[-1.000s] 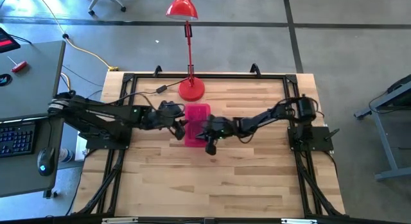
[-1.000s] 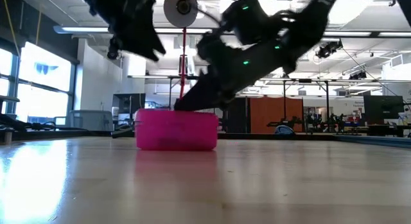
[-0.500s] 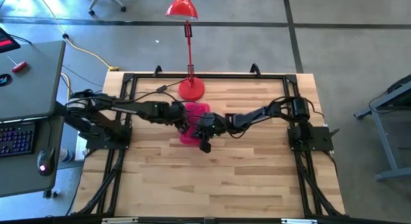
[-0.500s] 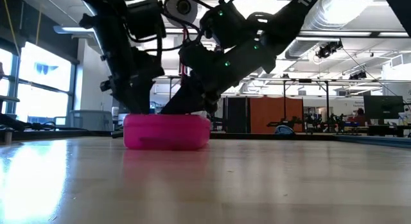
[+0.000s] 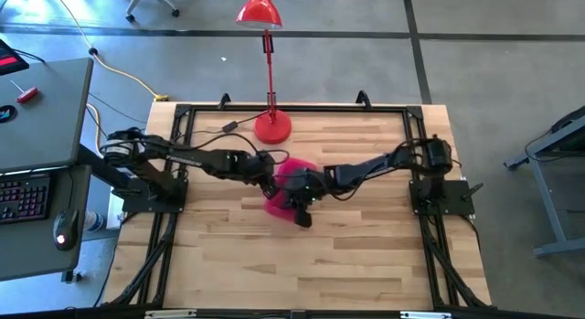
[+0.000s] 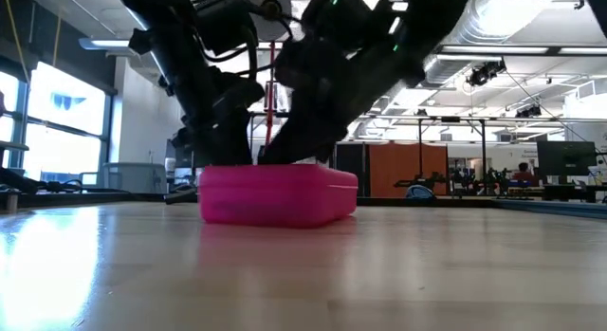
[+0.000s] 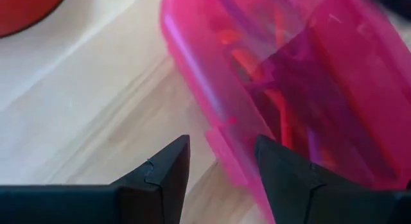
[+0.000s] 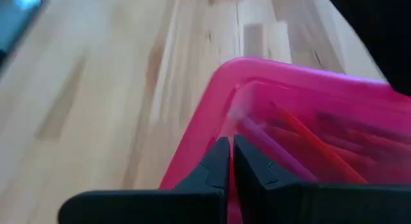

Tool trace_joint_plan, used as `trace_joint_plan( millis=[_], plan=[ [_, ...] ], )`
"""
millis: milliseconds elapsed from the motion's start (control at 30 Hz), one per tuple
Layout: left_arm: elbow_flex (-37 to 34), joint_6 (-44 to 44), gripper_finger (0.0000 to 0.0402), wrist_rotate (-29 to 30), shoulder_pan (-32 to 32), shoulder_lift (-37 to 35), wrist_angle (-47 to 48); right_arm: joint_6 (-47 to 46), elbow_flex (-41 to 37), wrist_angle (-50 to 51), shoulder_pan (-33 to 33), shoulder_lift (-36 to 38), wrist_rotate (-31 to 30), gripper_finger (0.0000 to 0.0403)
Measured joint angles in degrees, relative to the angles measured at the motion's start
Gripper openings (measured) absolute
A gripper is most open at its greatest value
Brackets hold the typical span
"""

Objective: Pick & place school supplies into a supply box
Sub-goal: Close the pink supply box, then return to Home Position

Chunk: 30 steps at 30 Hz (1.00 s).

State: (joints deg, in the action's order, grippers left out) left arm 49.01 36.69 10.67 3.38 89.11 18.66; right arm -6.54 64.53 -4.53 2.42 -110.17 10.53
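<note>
Two arms meet mid-table in the high view, over the box [image 5: 283,186], whose long axis cannot be told under them; lamp [image 5: 271,125] just behind. Low view: box flat on table [image 6: 398,274], lid down, both arms angled onto its top. Left wrist: left gripper [image 7: 218,161] open, straddling the box's side edge, pens [image 7: 257,63] inside. Right wrist: right gripper [image 8: 230,161] shut, tips at the box's corner rim; whether it holds anything unclear.
</note>
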Motion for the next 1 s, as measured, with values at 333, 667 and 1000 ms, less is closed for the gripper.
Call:
trace_joint_plan(
  millis=[333,667,1000],
  plan=[
    [2.2,-3.3,0.0209,3.4,-2.1,-8.6,7.0,2.1,-0.1,23.3,6.7,16.4,-19.0,0.0],
    [7.9,-13.8,0.0209,7.8,-1.9,-33.9,28.7,0.7,-0.4,39.9,17.6,38.7,-37.9,0.0],
    [-5.2,-26.7,0.0209,1.1,-1.9,-66.1,23.8,6.0,-28.9,16.4,24.5,68.7,-32.5,0.0]
  ],
)
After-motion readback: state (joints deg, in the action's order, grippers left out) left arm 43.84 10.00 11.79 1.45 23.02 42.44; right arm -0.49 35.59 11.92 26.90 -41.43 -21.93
